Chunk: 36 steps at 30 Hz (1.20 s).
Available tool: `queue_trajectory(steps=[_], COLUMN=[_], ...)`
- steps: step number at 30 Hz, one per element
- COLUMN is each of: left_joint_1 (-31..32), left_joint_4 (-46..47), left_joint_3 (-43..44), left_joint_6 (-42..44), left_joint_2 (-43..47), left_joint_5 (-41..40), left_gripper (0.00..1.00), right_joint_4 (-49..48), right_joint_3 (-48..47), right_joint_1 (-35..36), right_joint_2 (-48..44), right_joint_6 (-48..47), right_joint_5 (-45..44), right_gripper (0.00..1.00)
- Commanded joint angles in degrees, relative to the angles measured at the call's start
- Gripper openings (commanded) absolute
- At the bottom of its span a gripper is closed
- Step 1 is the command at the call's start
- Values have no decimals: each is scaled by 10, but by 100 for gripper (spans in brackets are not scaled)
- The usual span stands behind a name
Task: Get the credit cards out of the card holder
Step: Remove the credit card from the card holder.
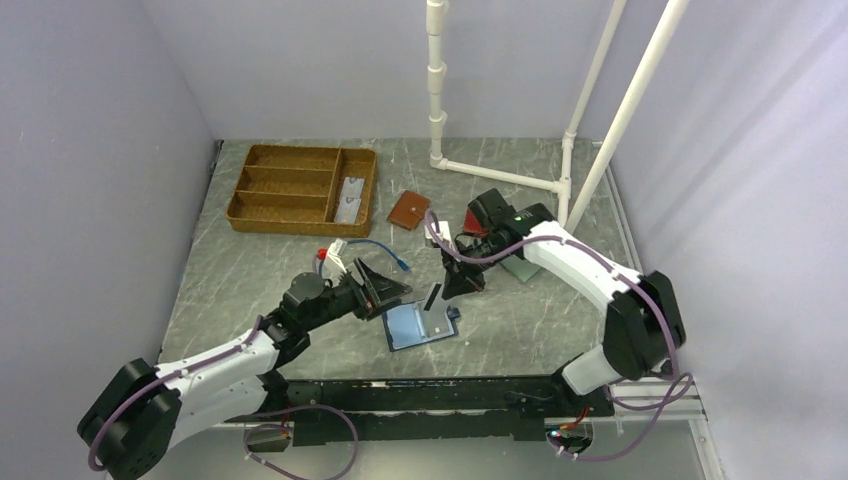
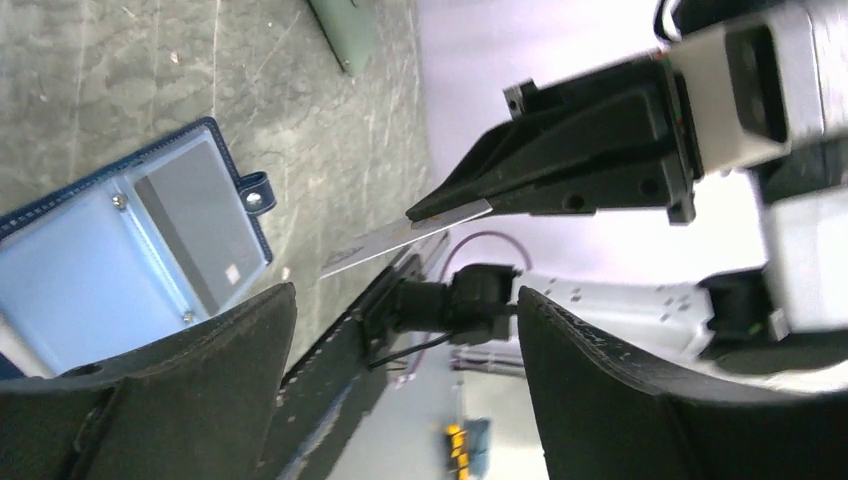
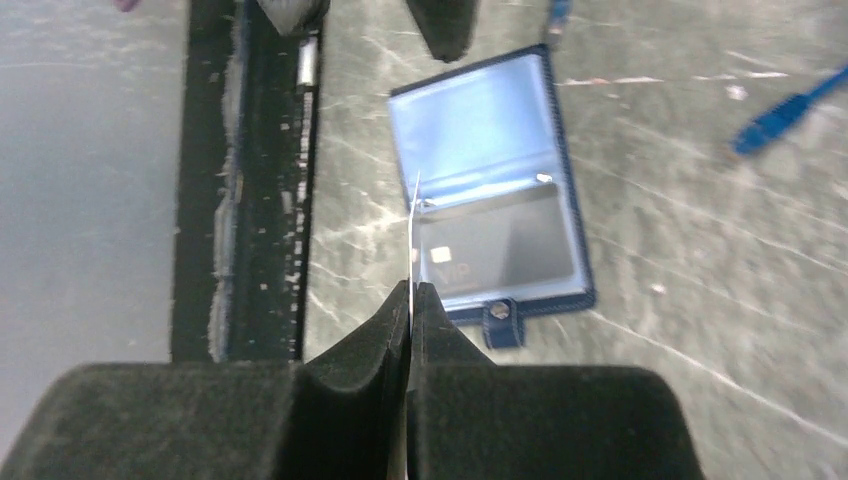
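Your robot-lab test cell: plain pale walls (image 1: 100, 150) around a grey marbled table (image 1: 530, 330), white pipe frame (image 1: 437, 90) far right

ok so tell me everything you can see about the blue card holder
The card holder lies opened flat on the grey marbled table, toward its near edge. It looks like navy leather with stitched edges, glossy lighter blue pockets inside and a snap tab on one side. One pocket holds a dark card with a chip. Nothing seems to touch it; the right gripper pinches a pale card above it.
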<state>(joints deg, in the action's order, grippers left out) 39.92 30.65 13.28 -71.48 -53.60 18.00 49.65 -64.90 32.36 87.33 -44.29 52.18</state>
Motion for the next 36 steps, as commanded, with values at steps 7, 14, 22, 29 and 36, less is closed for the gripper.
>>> queue_trajectory(steps=[7,14,22,29,36], left_joint_1=[3,15,30,40,41], left_joint_4=[31,71,226,410,542], left_joint_3=[46,97,111,109,107], left_joint_6=[-322,-368,-430,-463,-479], left_joint_2=[-108,-213,-343,-450,-532], left_joint_5=[-17,4,33,45,51], left_gripper=[67,69,61,20,0], right_joint_4=[-186,-207,-224,-242,-224], right_joint_3=[89,111,126,142,140], right_joint_1=[-6,10,52,80,87], right_joint_2=[-124,-143,-149,-158,-152], right_joint_6=[78,68,51,38,24], right_joint_5=[-95,-102,-140,-198,-197], right_gripper=[0,0,0,0,12])
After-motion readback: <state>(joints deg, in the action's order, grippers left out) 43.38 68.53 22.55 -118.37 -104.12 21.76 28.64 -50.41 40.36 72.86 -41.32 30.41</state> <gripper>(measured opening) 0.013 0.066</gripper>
